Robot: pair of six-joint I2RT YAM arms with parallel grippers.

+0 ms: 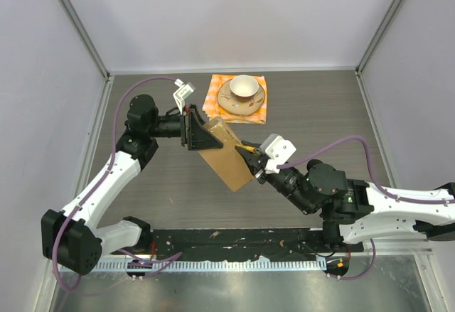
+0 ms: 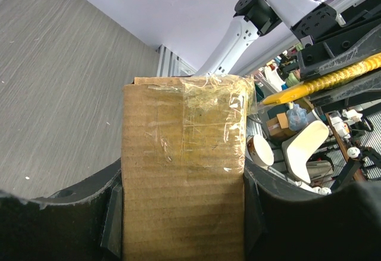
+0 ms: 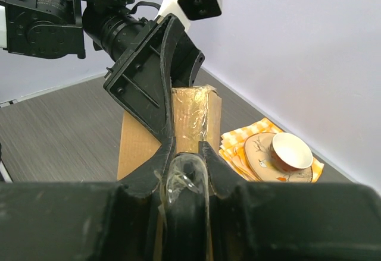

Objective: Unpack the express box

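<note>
- worktop (image 1: 313, 113): dark wood-grain. It fills the middle of the top view, and everything sits in its upper centre.
- express box (image 1: 226, 154): dead centre of the top view, between my two arms and tilted on a diagonal. I can't tell if its low end touches the worktop. The taped end is turned toward my right arm so the seam is reachable.
- orange checkered cloth (image 1: 213, 100): upper centre, just beyond the box. It looks like the landing spot for the contents.
- saucer (image 1: 229, 103): on the cloth, out of the cutting path.
- left hand (image 1: 195, 133): pressed on the box's two long sides, partly spread to its width. Its job is a vise, holding the box against the tool's push.
- right hand (image 1: 254, 161): lower right of the box, nearly closed, pinching a yellow tool (image 2: 333, 78).
- cup (image 1: 244, 85): upright on the saucer.
- yellow tool: ribbed, with a pointed tip aimed at the box's taped end, close to it. I can't confirm contact.
- clear tape (image 2: 214, 124): wrinkled, over the top flap, looks uncut. I judge that slitting it is the next step.
</note>
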